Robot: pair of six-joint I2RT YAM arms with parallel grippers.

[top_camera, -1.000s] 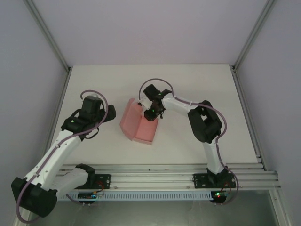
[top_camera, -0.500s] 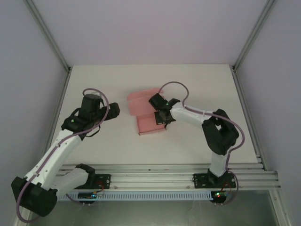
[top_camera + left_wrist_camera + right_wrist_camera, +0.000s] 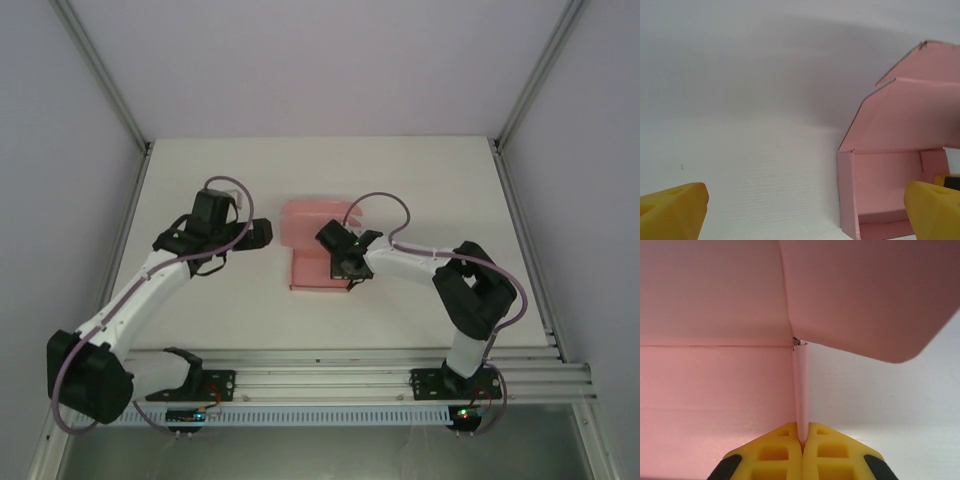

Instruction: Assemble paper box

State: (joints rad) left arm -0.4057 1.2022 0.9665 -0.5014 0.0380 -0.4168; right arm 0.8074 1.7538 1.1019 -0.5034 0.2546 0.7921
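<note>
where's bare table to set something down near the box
Bare table runs along the far edge behind the paper box and into both far corners. Another open strip lies between the box and the near rail. Crowded: the middle, left gripper open beside the box, right gripper shut on its wall.

Taking the paper box (image 3: 312, 272) as clock centre in the top view, we find bare table (image 3: 430, 180) from 1 to 2 o'clock, and again from 5 to 7 toward the rail (image 3: 320, 375). At 12 its raised lid flap stands in the way. At 3 the right gripper (image 3: 349, 272) blocks us, pinched on the side wall. At 9 to 10 the left gripper (image 3: 265, 234), jaws wide, stands near, with a strip of table between.
</note>
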